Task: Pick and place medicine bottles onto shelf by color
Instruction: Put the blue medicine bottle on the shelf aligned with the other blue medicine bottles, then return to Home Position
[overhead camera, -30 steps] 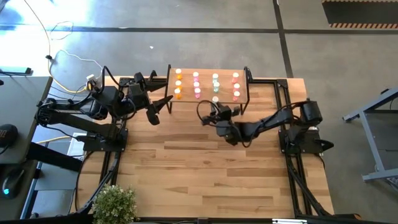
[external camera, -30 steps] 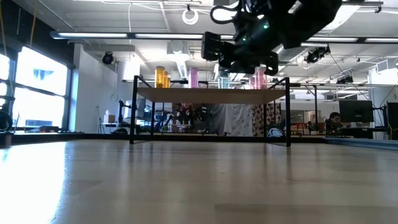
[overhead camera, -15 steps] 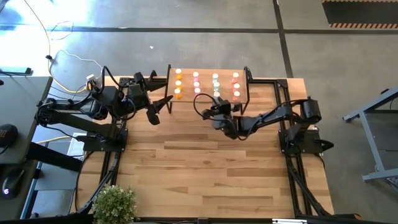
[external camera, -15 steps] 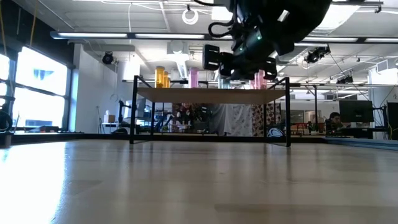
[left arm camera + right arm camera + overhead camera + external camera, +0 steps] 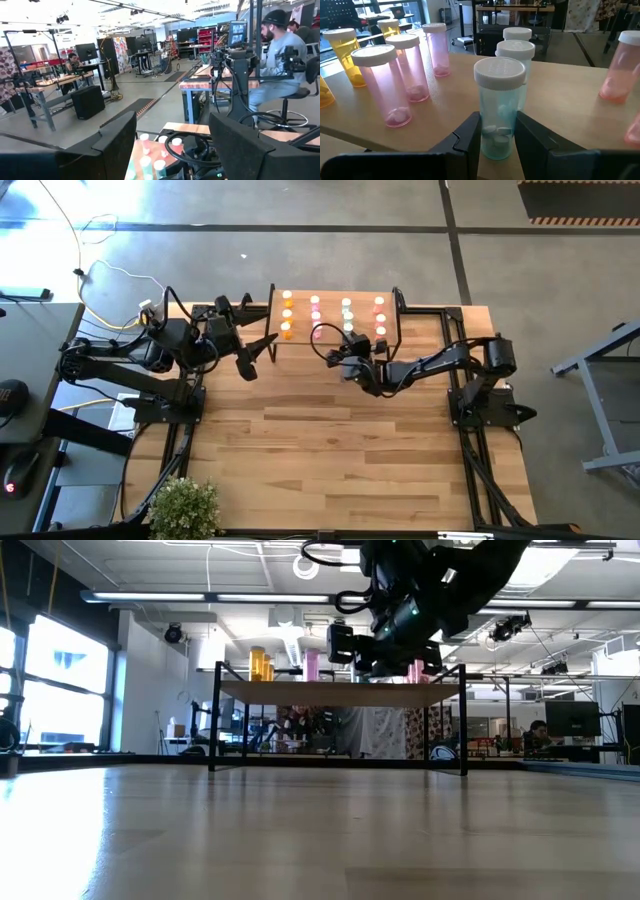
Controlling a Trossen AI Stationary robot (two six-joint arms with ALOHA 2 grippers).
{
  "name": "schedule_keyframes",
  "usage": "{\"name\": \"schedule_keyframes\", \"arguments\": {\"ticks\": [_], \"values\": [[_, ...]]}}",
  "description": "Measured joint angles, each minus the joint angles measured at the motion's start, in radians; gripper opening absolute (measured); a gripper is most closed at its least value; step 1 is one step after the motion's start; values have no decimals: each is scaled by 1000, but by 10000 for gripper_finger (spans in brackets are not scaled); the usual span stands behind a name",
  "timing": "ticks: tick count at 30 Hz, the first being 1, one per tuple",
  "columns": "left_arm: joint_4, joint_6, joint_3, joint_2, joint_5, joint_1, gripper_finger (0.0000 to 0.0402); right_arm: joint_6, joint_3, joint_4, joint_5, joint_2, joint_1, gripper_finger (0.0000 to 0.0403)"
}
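High view. The shelf (image 5: 335, 340) stands at the far edge of the counter (image 5: 330, 450), between the two arms. On it the medicine bottles (image 5: 315, 315) stand in four rows by color: orange, pink, teal-green, then red-pink nearest the right arm. The right pincer (image 5: 347, 347) reaches in from the right and lies over the near edge of the shelf, in line with the teal-green row. The left pincer (image 5: 262, 350) waits just beside the shelf's left end, its fingers spread and holding nothing. A potted plant (image 5: 183, 507) sits at the counter's near left corner.

Low view. The shelf (image 5: 340, 692) is seen edge-on on thin black legs. Orange and pink bottles rise above its board. The right pincer's dark body hangs above the right half and hides the bottles behind it.

Left wrist view. The left pincer (image 5: 172, 145) shows two dark fingers set wide apart, released. Between them lie capped bottles and a loop of black cable. A seated person (image 5: 277, 60) works at a desk in the room beyond.

Right wrist view. The right pincer (image 5: 498, 137) is clenched on a teal-green bottle (image 5: 498, 112), which stands upright at the near edge of the shelf (image 5: 560, 115), a finger touching each side. Two more white-capped bottles stand directly behind it. Three pink bottles (image 5: 387, 85) and the orange ones stand to one side, red-pink ones to the other.
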Motion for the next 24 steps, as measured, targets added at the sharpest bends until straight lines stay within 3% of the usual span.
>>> {"name": "schedule_keyframes", "arguments": {"ticks": [10, 24], "values": [[1, 0, 0, 0, 0, 0, 241, 4, 0, -10, 24, 0, 0, 96], [1, -1, 0, 0, 0, 0, 241, 6, -3, -22, 17, -25, 3, 157]]}}
